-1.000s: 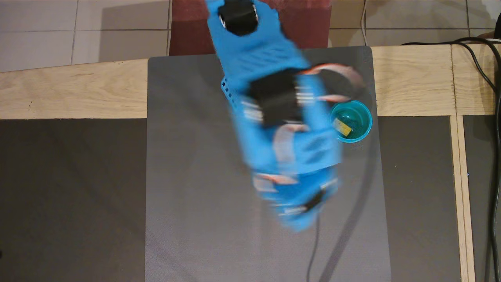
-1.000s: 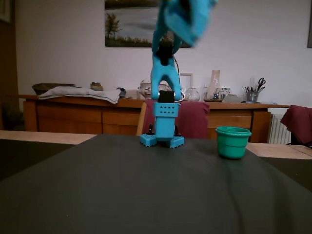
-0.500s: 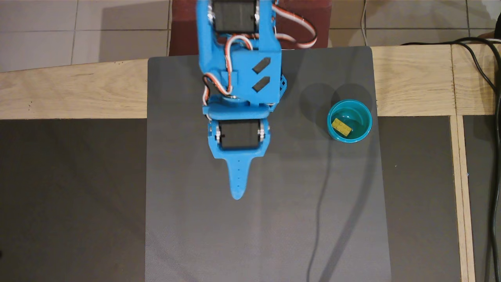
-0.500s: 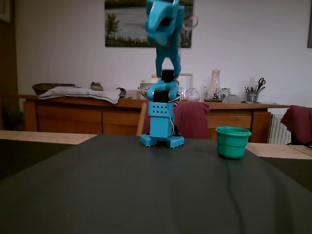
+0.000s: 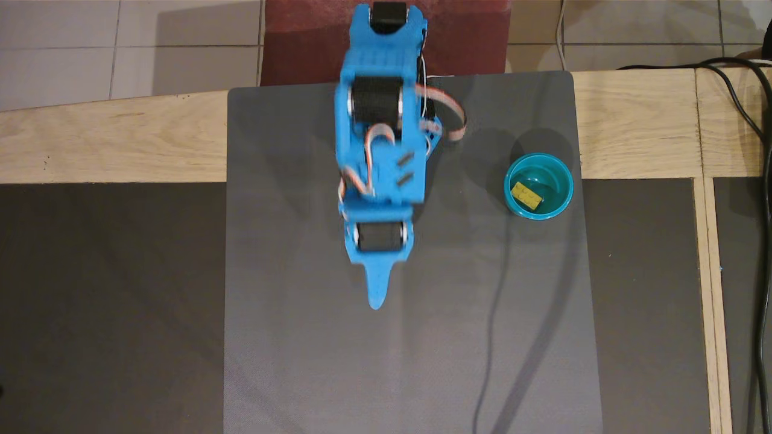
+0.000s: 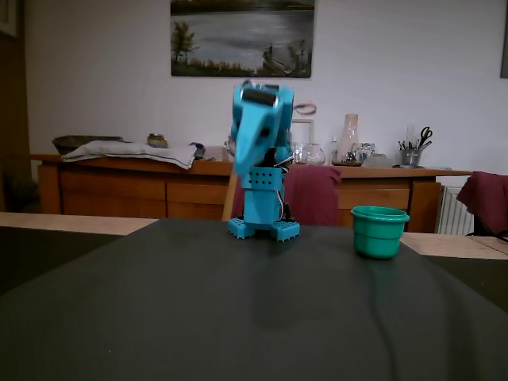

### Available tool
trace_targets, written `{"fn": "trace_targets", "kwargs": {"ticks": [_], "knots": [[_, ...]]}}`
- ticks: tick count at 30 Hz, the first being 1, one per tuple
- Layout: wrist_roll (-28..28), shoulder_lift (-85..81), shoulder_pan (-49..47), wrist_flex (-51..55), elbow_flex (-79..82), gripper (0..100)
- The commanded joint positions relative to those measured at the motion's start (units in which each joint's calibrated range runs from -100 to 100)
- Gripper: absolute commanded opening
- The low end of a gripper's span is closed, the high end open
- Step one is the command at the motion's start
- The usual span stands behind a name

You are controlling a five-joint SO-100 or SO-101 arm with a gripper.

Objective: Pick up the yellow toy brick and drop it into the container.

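Note:
The yellow toy brick (image 5: 526, 196) lies inside the container (image 5: 561, 202), a teal cup at the right side of the grey mat in the overhead view. The fixed view shows the container (image 6: 379, 232) standing upright to the right of the arm's base, and its wall hides the brick there. My blue gripper (image 5: 377, 296) points toward the mat's middle, well left of the cup, and looks shut with nothing in it. In the fixed view the gripper (image 6: 241, 168) hangs low in front of the arm, slightly blurred.
The grey mat (image 5: 301, 337) lies on a wooden table with dark panels on both sides. A thin shadow (image 5: 490, 337) runs over the mat below the cup. Black cables (image 5: 761, 150) trail along the right edge. The arm's base (image 6: 264, 228) stands at the mat's far end.
The arm has swung away from the cup to the mat's middle and folded down lower. The brick has stayed inside the cup.

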Motion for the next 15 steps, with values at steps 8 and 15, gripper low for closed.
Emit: {"fn": "trace_targets", "kwargs": {"ticks": [8, 15], "knots": [[-0.05, -0.18, -0.22, -7.22, 13.96, 0], [-0.05, -0.18, -0.22, -7.22, 13.96, 0]]}}
